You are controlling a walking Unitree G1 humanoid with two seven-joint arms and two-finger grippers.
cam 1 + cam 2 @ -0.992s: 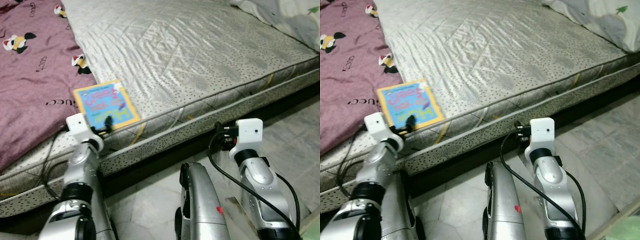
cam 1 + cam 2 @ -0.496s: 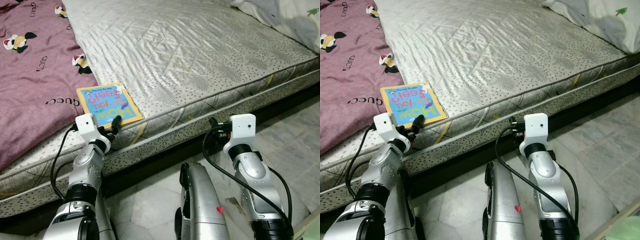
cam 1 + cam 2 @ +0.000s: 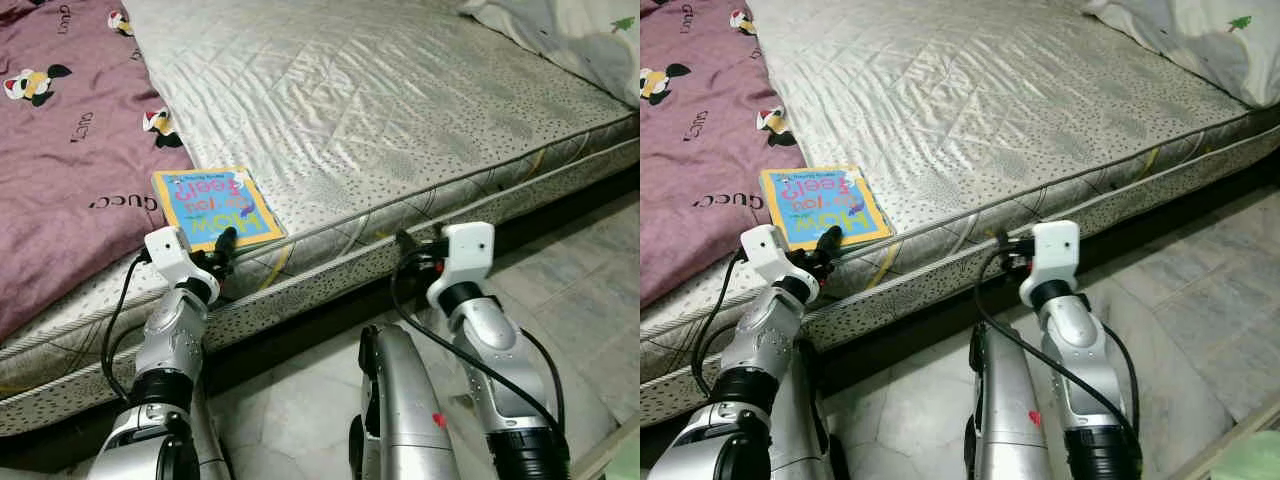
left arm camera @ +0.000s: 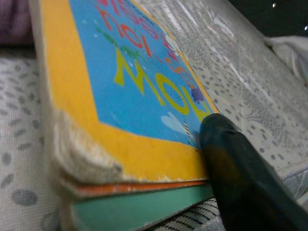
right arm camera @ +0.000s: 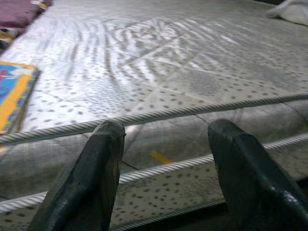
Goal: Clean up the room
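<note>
A thin square children's book (image 3: 213, 206) with a yellow border, blue cover and colourful lettering lies flat at the near edge of the bare grey quilted mattress (image 3: 380, 110), just beside a mauve printed blanket (image 3: 60, 150). Its near corner is frayed, with orange and green layers showing underneath. The left gripper (image 3: 224, 243) sits at the book's near edge, one black finger (image 4: 240, 168) on the cover; I cannot tell how wide its jaws stand. The right gripper (image 5: 163, 178) faces the mattress side, jaws spread and empty.
</note>
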